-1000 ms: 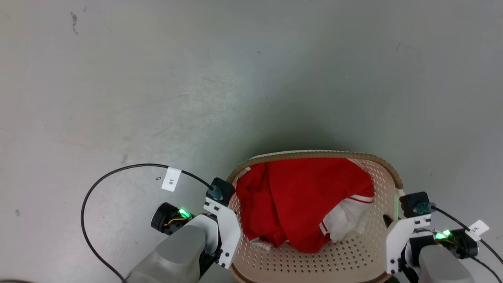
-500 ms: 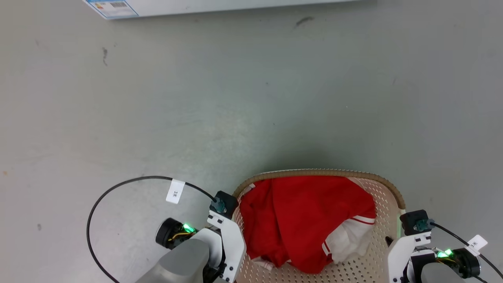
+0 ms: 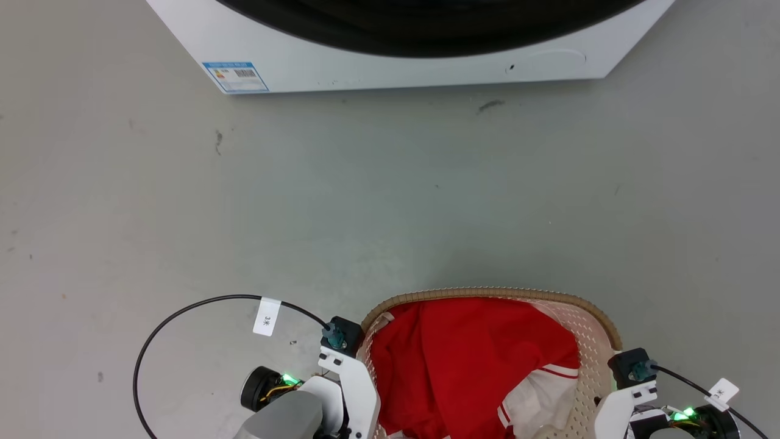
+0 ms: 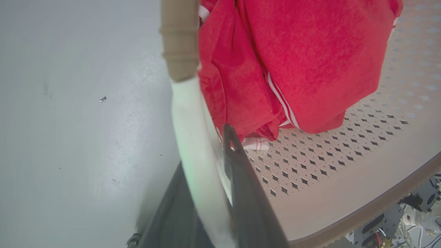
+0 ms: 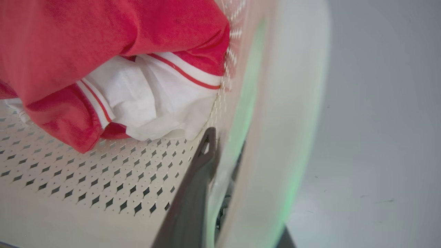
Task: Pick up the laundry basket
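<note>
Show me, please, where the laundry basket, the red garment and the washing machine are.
laundry basket (image 3: 487, 292): head view, tan far rim.
red garment (image 3: 463, 366): head view, middle of the cloth.
washing machine (image 3: 378, 70): head view, white front panel.

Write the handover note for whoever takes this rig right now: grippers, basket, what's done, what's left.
Left gripper: shut on the basket's left wall, one finger inside, one outside.
Right gripper: shut on the right wall the same way.
Basket: right in front of the robot, between the grippers, with a red garment inside. The washer stands ahead across the floor.
Done: both sides gripped.
Left: raise it level with both grippers together. The pictures don't settle whether it is off the floor yet.
</note>
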Motion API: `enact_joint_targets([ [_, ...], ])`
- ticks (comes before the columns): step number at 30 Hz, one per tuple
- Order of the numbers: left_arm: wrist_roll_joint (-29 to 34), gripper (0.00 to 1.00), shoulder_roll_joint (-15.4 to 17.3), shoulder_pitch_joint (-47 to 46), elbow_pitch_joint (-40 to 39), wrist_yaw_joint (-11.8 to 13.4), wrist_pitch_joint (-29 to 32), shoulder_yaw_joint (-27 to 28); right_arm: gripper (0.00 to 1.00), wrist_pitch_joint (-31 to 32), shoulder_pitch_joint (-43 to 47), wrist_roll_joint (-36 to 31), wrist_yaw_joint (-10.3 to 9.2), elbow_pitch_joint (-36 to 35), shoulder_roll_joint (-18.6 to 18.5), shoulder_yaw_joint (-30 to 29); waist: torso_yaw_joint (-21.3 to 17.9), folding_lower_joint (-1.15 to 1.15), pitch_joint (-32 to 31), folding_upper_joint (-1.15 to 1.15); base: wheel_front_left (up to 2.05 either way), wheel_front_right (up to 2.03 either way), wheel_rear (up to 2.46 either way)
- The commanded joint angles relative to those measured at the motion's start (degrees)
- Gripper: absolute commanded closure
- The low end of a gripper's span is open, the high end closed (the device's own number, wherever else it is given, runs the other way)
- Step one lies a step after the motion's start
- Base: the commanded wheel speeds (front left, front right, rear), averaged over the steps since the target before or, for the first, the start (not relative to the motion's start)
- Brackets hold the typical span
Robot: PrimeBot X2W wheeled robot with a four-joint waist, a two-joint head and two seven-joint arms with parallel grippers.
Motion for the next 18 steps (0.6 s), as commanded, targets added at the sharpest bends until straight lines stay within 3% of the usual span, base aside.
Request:
enact_joint_targets([
  [1,-0.1,1.0,-0.9,0.1,-0.8,-0.6,-0.1,-0.1,1.0,0.5,0.7,-0.3,-0.14,0.1,-0.1,0.8,0.7,0.0,-1.4,0.0,0.0,0.0,0.0],
  [18,-4.5,1.0,1.9,-0.2,-2.0,-0.6,5.8,-0.9,1.0,8.3,-0.2,6.3,-0.09,0.1,1.7,13.2,2.3,0.0,-11.2,0.0,0.0,0.0,0.0],
])
